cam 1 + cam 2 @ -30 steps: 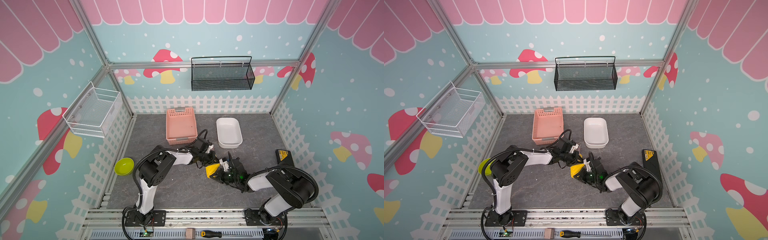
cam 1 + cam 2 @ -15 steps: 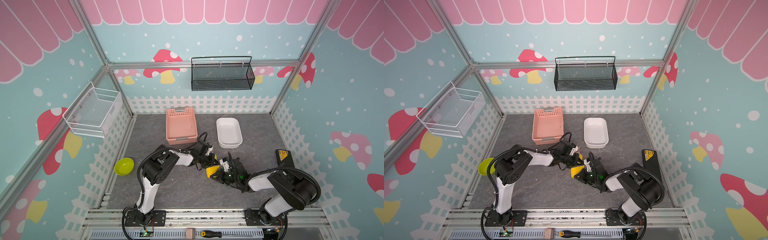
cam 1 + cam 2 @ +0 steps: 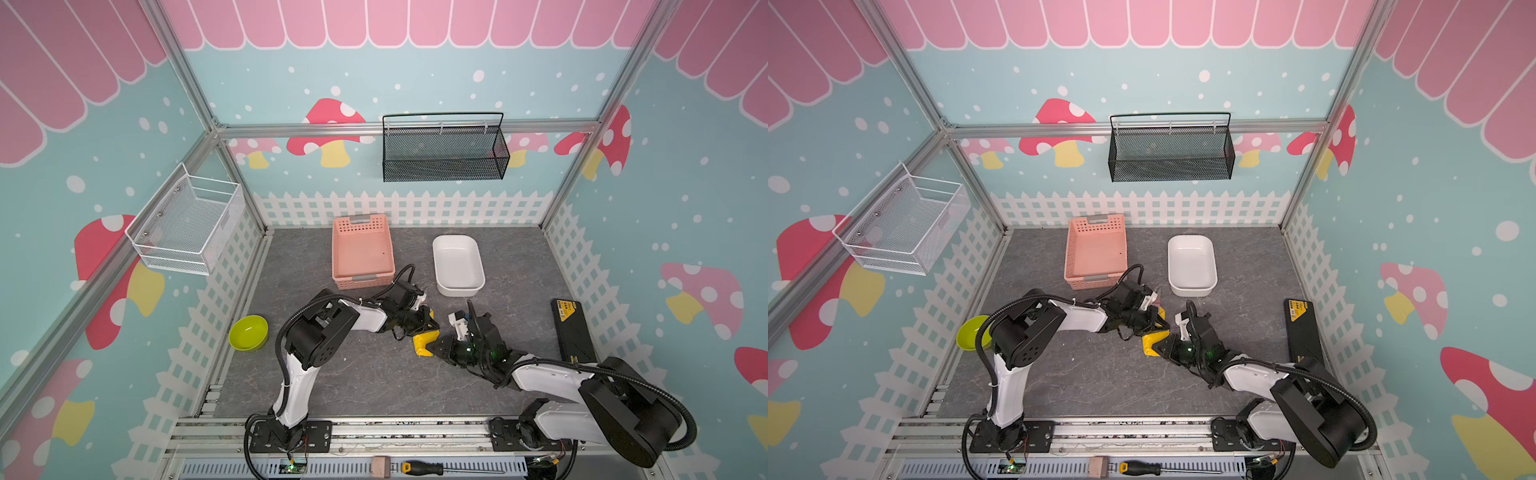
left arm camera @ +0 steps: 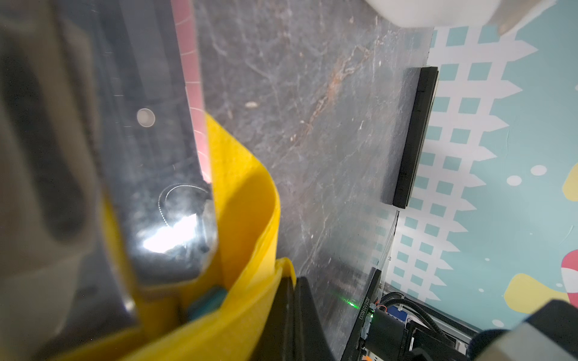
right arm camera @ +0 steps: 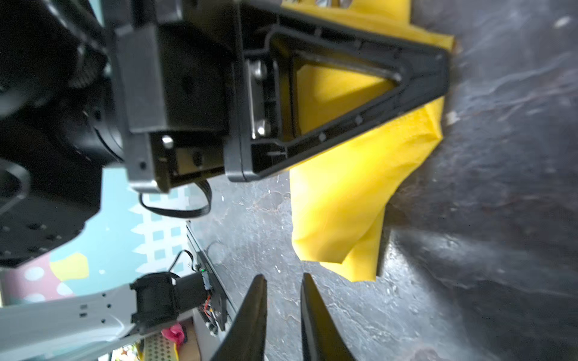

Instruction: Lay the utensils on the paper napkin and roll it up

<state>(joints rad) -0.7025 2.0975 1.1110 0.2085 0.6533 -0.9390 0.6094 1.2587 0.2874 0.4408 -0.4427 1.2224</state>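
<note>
Right wrist: right gripper (image 5: 283,276) barely parted, empty; left gripper (image 5: 442,75) closed on paper napkin (image 5: 344,193)

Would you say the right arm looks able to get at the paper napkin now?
Probably yes: the right end effector, slightly open, sits just short of the paper napkin, with nothing between.

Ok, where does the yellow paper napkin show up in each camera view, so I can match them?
In a top view: yellow paper napkin bunched mid-table, between the two arms' ends.
In a top view: same spot.
Left wrist: a curled yellow wall close to the lens.
Right wrist: crumpled, partly behind the left tool.
Shared landmark: the grey marbled tabletop under it in all four.
</note>
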